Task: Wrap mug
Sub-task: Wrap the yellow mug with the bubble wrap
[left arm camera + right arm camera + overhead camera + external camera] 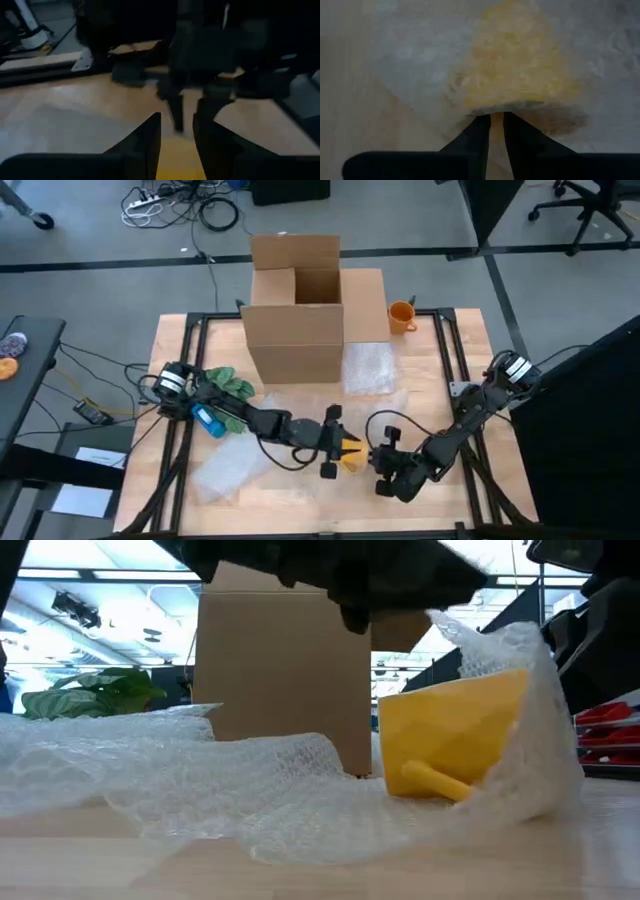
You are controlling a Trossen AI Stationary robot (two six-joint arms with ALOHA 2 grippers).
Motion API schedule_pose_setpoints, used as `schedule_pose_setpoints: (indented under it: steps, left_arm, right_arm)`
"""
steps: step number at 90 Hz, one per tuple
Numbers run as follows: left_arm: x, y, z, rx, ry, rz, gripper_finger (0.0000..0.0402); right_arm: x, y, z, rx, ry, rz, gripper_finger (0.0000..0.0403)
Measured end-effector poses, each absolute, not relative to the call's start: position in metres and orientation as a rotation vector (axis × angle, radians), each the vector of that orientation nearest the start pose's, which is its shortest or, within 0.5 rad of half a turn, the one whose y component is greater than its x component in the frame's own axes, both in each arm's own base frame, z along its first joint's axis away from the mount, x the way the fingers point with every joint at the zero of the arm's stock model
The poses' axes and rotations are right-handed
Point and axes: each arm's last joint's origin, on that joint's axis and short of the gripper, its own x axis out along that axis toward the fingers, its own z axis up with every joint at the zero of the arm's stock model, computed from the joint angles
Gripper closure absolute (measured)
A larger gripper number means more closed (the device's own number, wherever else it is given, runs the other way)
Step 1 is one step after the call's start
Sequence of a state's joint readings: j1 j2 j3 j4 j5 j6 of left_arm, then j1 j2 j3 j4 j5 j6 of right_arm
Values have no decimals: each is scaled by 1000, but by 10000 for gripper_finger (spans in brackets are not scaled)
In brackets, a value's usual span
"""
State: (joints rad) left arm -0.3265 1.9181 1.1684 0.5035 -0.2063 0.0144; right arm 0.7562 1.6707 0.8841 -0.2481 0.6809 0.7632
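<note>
Bubble wrap (250, 785) lies nearest the low camera, spread flat across the table (300, 495) in front of the cardboard box (295, 310), with one edge drawn up and over the side of the yellow mug (455, 735) toward the right gripper. That mug lies tipped on its side on the sheet, handle low and toward the camera, well in front of the box and between the two grippers. Left gripper (331, 442) sits just beside the mug on the side away from the right arm; its wrist view shows the fingers (145, 137) a narrow gap apart with yellow between them, but whether they clamp the mug cannot be told. Right gripper (385, 463) is at the mug's other side, fingers (477, 130) nearly closed on the lifted edge of wrap, the yellow showing blurred through the plastic. Judged progress: early to middle; one flap is raised against the mug, while the near face, handle and most of the sheet remain uncovered. Remaining, by estimate: carry the flap fully over, roll the mug along the sheet, tuck the ends. An orange mug (401, 315) stands just beside the box, and a green plant (228, 383) lies by the left arm, well clear of the box front.
</note>
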Motion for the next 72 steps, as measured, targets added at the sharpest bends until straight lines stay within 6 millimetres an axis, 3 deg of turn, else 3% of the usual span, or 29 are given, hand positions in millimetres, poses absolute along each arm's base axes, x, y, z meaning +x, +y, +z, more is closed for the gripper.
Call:
schedule_pose_setpoints:
  steps: [17,43,72]
  left_arm:
    - [403,-131,204,85,240,-123,302]
    - [409,-132,179,99,278,-117,302]
    - [412,-118,173,111,343,-80,302]
  right_arm:
    - [236,198,158,49,737,-220,369]
    - [230,190,166,60,757,-265,369]
    - [231,186,166,70,773,-283,369]
